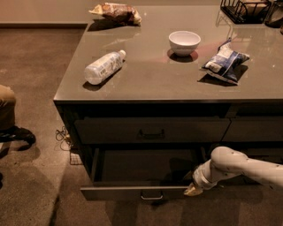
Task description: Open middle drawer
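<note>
The middle drawer (115,192) is a wide dark drawer under the grey counter (150,86). It stands pulled out, and its long shallow box (146,165) shows open from above. A small loop handle (151,197) sits at the centre of its front. My gripper (193,190) is at the end of the white arm (239,165), which comes in from the right. The gripper tip is at the drawer front's top edge, just right of the handle.
A shut drawer (110,130) with its own handle sits above the open one. On the counter lie a plastic bottle (102,67), a white bowl (184,42), a blue chip bag (224,62), a snack bag (116,12) and a wire basket (247,9). A person's leg (6,110) is at the left.
</note>
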Robot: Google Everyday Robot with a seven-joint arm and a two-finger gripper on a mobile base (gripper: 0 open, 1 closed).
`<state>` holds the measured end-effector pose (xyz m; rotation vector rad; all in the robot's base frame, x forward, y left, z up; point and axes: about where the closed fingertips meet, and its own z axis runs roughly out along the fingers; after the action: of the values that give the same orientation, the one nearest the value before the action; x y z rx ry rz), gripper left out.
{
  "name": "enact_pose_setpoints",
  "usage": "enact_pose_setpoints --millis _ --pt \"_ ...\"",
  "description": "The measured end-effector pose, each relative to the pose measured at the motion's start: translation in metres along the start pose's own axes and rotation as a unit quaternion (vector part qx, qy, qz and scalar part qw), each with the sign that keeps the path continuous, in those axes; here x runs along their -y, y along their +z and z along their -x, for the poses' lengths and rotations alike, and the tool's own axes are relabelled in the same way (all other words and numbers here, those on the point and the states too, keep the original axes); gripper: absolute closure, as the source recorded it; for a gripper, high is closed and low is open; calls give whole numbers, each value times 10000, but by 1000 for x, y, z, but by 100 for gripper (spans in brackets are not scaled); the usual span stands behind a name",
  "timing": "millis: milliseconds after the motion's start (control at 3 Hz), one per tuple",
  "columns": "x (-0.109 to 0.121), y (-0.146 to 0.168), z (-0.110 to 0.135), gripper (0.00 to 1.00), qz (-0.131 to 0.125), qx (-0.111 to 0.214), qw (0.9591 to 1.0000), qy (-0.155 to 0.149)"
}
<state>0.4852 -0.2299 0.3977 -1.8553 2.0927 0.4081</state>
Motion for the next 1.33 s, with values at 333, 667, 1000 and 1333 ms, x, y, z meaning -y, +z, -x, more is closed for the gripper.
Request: enact_pose_setpoints --millis 333,667,1000,1333 --pt "-23 2 -5 100 11 30 9999 157" --pt "-23 -1 -3 100 11 30 9999 157" --pt "-23 -1 -3 74 17 32 9999 156" --pt "-24 1 -3 51 29 35 9999 156"
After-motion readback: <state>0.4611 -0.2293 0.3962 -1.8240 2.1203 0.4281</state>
